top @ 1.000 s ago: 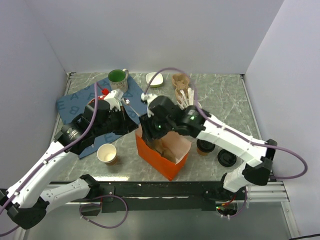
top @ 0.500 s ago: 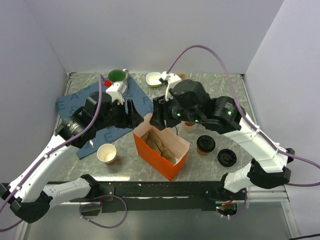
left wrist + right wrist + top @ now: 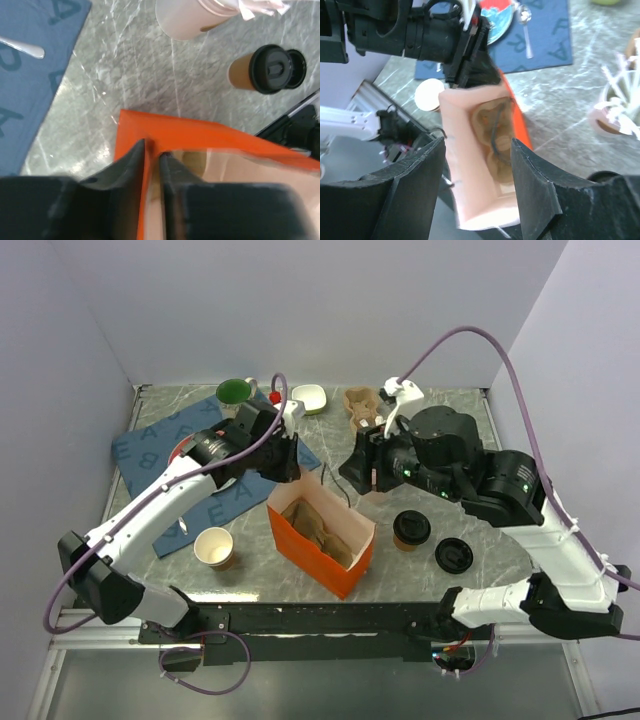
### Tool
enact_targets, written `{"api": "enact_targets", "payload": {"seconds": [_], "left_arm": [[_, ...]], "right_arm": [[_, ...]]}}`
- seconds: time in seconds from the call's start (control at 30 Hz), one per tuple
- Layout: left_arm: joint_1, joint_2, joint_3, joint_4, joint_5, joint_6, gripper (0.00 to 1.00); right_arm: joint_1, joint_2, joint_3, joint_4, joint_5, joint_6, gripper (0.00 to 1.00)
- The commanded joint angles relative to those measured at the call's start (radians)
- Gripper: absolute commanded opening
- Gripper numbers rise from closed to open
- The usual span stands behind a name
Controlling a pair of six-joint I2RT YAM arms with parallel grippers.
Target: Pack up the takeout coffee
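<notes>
The takeout coffee (image 3: 411, 529) stands upright on the table (image 3: 460, 430), just to the right of the orange bag (image 3: 330, 550) and near a loose black lid (image 3: 453, 556). It is a small paper cup with a snap-on plastic lid. I judge it to be light if empty and bottom-heavy if filled, with thin walls that would buckle under a hard squeeze. The paper sleeve should give decent friction, while the glossy lid looks slick and could pop off if it is used as a handle. The safest hold is probably across the cup's body just under the lid rim, with moderate pressure and the cup kept vertical.

The left tool (image 3: 151, 150) is closing on the top edge of the bag's wall, not yet pinching it between both fingers. The right tool (image 3: 477, 145) hangs above the bag with its fingers partly open and nothing between them. The bag's pale inside shows below it, with brownish, rounded shapes at the bottom that I cannot make out.

The table is a smooth marbled slab, so the cup should slide if it is nudged sideways. Room is tight: the bag is on one side, the loose lid on the other, and a white cup of stirrers (image 3: 185, 20) is behind. A lidless cup (image 3: 214, 547) and a blue mat (image 3: 150, 450) lie well apart on the left. Coming down from above looks the least crowded.
</notes>
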State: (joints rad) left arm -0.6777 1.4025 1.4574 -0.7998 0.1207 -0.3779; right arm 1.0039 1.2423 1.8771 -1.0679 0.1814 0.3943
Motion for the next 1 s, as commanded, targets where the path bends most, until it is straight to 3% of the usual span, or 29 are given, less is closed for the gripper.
{"api": "enact_targets", "payload": {"seconds": [0.0,0.17,0.33,0.4,0.47,0.57,0.97], "left_arm": [[0.000,0.003,0.125,-0.036,-0.038,0.010,0.11],[0.000,-0.063,0.138,-0.068,-0.185,-0.151,0.13],[0.000,-0.147,-0.008,-0.044,-0.130,-0.208,0.17],[0.000,-0.171,-0.058,-0.032,-0.116,-0.208,0.24],[0.000,-0.174,-0.042,-0.064,-0.118,-0.204,0.37],[0.000,-0.142,0.009,-0.134,-0.173,-0.174,0.48],[0.000,-0.162,0.029,-0.262,-0.228,-0.185,0.54]], "right_arm": [[-0.017,-0.056,-0.042,0.020,0.104,-0.012,0.63],[-0.050,-0.079,-0.114,-0.052,0.076,0.069,0.64],[-0.060,-0.095,-0.189,-0.107,0.060,0.127,0.65],[-0.067,-0.106,-0.211,-0.099,0.027,0.132,0.65],[-0.070,-0.110,-0.220,-0.096,0.006,0.136,0.65],[-0.068,-0.106,-0.219,-0.109,-0.031,0.144,0.65],[-0.074,-0.031,-0.237,-0.265,-0.092,0.284,0.66]]}}
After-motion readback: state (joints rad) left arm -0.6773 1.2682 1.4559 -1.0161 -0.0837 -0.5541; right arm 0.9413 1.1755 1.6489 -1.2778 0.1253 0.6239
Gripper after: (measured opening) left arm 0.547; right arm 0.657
